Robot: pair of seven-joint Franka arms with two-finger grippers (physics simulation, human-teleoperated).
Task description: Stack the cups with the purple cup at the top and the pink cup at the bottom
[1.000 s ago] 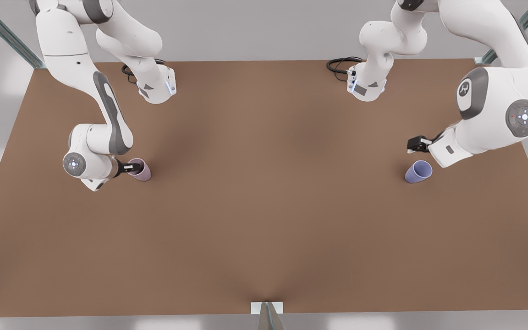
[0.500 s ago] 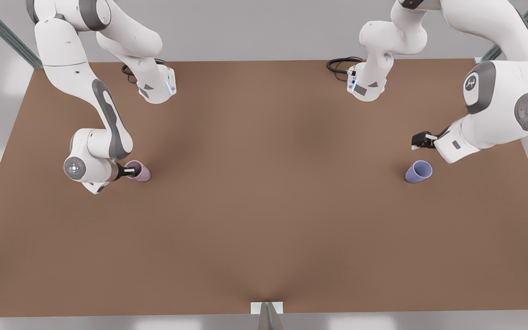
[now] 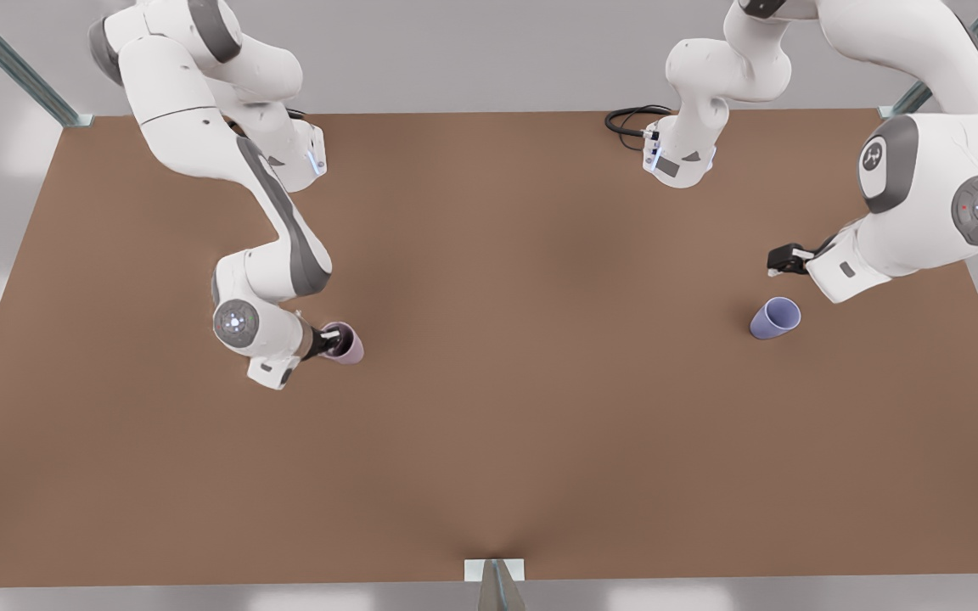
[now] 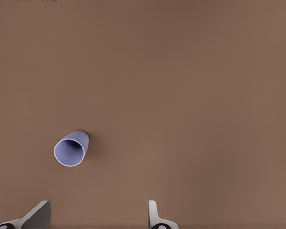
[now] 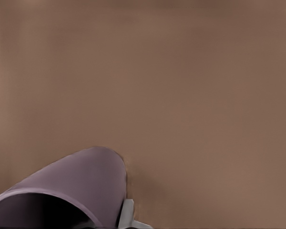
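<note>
— Brown surface [image 3: 489, 424] all round; where do the cups sit?

— The pink cup [image 3: 345, 344] is toward the front view's left, pinched at its rim by the right gripper [image 3: 325, 342], one finger inside the dark mouth and one outside. In the right wrist view the pink cup [image 5: 71, 191] is cut off at the frame edge, and a pale fingertip [image 5: 126, 214] shows against its wall. Whether its base touches the surface, I cannot tell.

— And the purple cup [image 3: 775, 318]?

— Standing alone toward the front view's right, well apart from the pink one. The left gripper [image 3: 782, 260] hovers near it, not touching. In the left wrist view the purple cup [image 4: 71, 149] shows its open mouth, and the gripper's two fingertips [image 4: 35, 215], spread wide, are mostly cut off.
</note>
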